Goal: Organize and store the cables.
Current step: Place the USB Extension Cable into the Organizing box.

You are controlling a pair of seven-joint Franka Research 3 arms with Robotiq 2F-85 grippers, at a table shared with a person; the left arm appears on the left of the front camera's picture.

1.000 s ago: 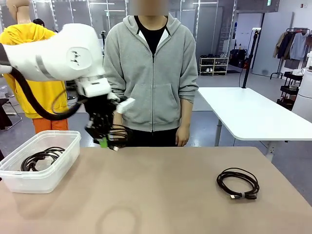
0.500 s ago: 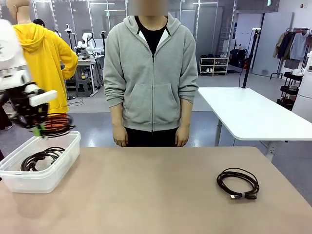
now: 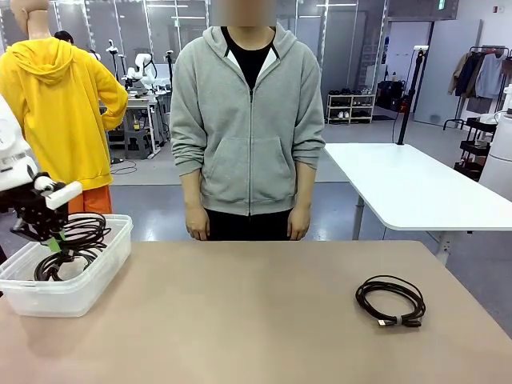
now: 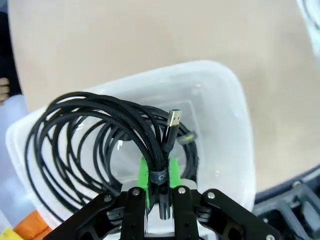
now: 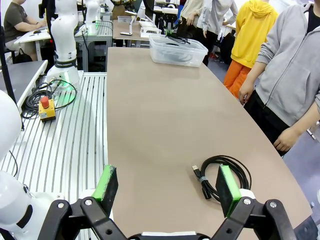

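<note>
While left hand point(image 4: 159, 200) pinches coiled cable point(image 4: 100, 135), coil hangs over bin point(image 4: 230, 100).

Clear plastic bin point(image 3: 96, 272) at the brown desk's point(image 3: 264, 320) left edge, coiled black cable point(image 3: 68, 260) inside, second coiled cable point(image 3: 84, 228) over the bin, third coil point(image 3: 390, 300) lying far right, person in grey hoodie point(image 3: 248, 120) behind the desk

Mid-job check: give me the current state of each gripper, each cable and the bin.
Left gripper: shut on held coil, over the bin.
Held coil: wound, hanging from the left gripper above the bin.
Bin: open, no lid, with a coil inside.
Coil in bin: wound, lying on the bin's floor.
Table coil: wound, lying loose on the table.
Right gripper: open, holding nothing.
</note>
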